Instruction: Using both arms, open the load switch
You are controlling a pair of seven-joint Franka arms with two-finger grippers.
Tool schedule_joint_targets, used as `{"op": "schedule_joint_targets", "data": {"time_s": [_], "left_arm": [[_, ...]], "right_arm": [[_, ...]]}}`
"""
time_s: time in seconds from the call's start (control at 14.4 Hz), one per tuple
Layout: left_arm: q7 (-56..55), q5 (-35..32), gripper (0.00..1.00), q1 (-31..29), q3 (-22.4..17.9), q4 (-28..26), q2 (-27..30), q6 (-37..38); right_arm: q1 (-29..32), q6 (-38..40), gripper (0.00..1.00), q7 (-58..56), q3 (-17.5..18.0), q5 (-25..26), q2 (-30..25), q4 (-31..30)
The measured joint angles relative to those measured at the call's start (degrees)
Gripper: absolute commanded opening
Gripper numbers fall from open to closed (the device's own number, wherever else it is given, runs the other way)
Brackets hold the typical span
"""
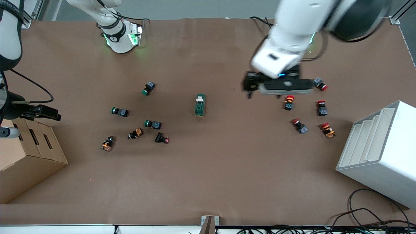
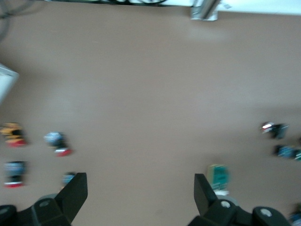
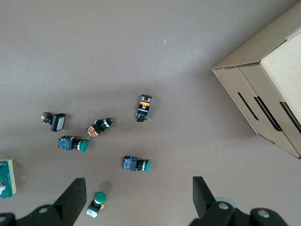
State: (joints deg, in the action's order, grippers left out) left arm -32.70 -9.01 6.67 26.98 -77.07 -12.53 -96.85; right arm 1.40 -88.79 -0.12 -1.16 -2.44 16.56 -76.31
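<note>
Brown paper-like covering is being shown across the table (image 1: 208,182) in the front view. The load switch (image 1: 200,105) is being seen lying near the table's middle, white lever end pointed toward the robots' bases, untouched by either arm. The left gripper (image 1: 248,87) is being held in the air over bare table between the switch and a cluster of red-capped buttons (image 1: 288,102) toward the left arm's end; finger spacing can't be read from this view. The right gripper (image 1: 48,112) is being held up above a cardboard box (image 1: 29,156) at the right arm's end, waiting. Green-capped buttons (image 1: 149,88) are being seen scattered btwn the switch and that box. A white tiered bin (image 1: 380,149) is being seen at the left arm's end.

Left wrist view: the fingers (image 2: 75,190) are being held wide apart w/ nothing between them; the switch (image 2: 218,177) is being seen just beside one fingertip, on the table below.

Right wrist view: the fingers (image 3: 74,193) are likewise being held spread, empty, over the green-capped buttons (image 3: 136,164); the switch (image 3: 6,177) is being cut off at the frame edge.
</note>
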Motion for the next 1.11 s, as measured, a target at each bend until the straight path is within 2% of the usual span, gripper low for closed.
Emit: {"op": "schedule_joint_targets", "data": {"time_s": [0.28,0.56,0.76,1.11], "left_arm": [[22.31,2.17,1.00,-2.05,-13.36,-2.19,6.18,6.05],[29.52,7.01,1.00,-3.10,-21.87,-3.90,8.32,11.70],[31.07,8.16,1.00,-3.69,-23.99,-5.40,9.40,12.93],[30.74,8.28,1.00,-4.31,-22.50,-11.27,14.83,13.45]], "right_arm": [[0.45,1.40,1.00,0.00,-0.05,-1.48,-0.10,0.99],[0.93,5.18,1.00,0.00,-0.20,-1.59,-0.21,1.83],[3.44,8.25,1.00,-0.29,-0.30,-1.58,-1.20,2.05],[3.92,9.06,1.00,-2.20,0.41,-0.38,-3.32,2.08]]}}
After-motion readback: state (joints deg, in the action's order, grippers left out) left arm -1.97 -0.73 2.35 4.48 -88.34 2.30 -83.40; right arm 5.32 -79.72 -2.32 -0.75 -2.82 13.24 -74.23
